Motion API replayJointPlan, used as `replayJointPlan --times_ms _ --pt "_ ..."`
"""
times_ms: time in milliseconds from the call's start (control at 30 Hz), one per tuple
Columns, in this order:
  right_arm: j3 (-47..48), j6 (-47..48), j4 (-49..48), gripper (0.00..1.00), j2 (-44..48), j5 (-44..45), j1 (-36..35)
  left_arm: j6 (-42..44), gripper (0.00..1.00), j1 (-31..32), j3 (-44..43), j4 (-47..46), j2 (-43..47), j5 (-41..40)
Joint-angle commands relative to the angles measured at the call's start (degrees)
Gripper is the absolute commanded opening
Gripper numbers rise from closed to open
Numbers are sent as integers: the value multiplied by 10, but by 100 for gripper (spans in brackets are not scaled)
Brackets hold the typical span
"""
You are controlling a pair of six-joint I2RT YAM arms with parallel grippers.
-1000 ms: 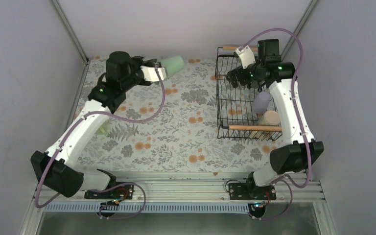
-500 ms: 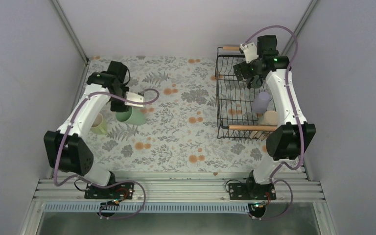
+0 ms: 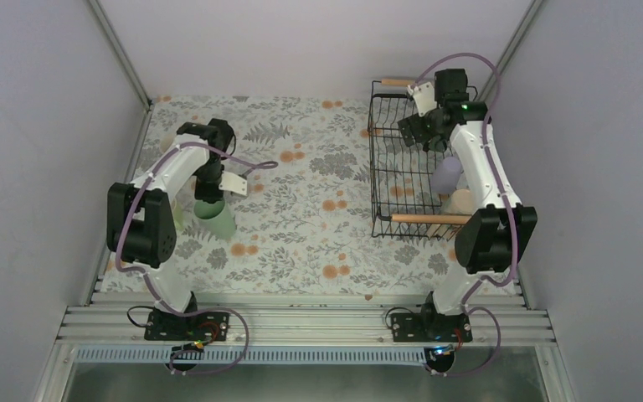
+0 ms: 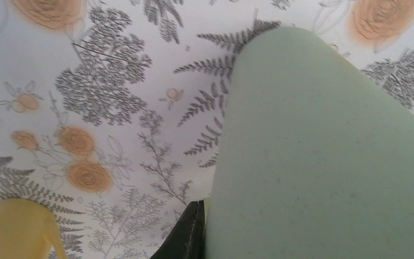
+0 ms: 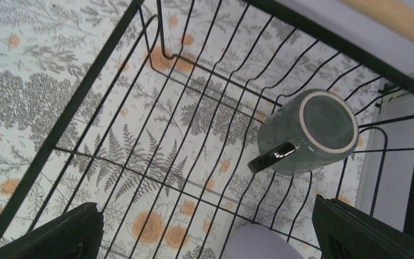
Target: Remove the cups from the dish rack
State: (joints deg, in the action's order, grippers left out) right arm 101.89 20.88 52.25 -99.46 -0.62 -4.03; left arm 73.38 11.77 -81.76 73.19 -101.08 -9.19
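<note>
Currently on inspection, I found the left gripper (image 3: 209,194) low over the floral tablecloth (image 3: 318,209), clamped on the mint green mug (image 3: 216,219). The left wrist camera showed that mug (image 4: 323,151) filling most of the view, with one black finger (image 4: 186,237) pressed against its wall. I could not tell whether the mug touched the cloth. The yellow mug (image 4: 13,229) stood just beside it, outside the dish rack (image 3: 372,159).

The right gripper (image 3: 408,130) hung above the far end of the rack, spread wide and holding nothing. In its wrist view the gripper (image 5: 210,237) showed a finger at each lower corner. The dark green mug (image 5: 307,132) sat in the corner of the rack (image 5: 70,118), its base ring towards the camera and its handle pointing towards the rack's middle. The lavender mug (image 3: 447,174) and the beige mug (image 3: 463,201) lay at the near right of the rack, by the near wooden handle (image 3: 431,219).
</note>
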Motion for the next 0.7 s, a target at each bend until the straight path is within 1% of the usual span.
replayJointPlan --times_ms 0,33,67,200,267,367,533,667 --pt "-29 16 -23 100 25 16 7 -25 22 14 -22 -16 -22 22" --pt "-37 16 -26 100 26 18 8 -28 38 20 -27 -19 -21 24" --pt "-43 16 -30 100 26 20 11 -30 43 25 -31 -21 -18 28" --pt "-54 17 -47 100 23 42 24 -35 50 46 -61 -2 -10 41" --pt "-40 15 -48 100 10 47 37 -44 54 54 -85 16 -10 50" --pt "-13 8 -40 100 -26 57 58 -54 57 72 -123 41 -6 68" --pt "14 2 1 100 -86 27 80 -68 65 116 -177 45 22 62" --pt "17 -3 23 100 -119 3 89 -104 66 138 -242 45 27 84"
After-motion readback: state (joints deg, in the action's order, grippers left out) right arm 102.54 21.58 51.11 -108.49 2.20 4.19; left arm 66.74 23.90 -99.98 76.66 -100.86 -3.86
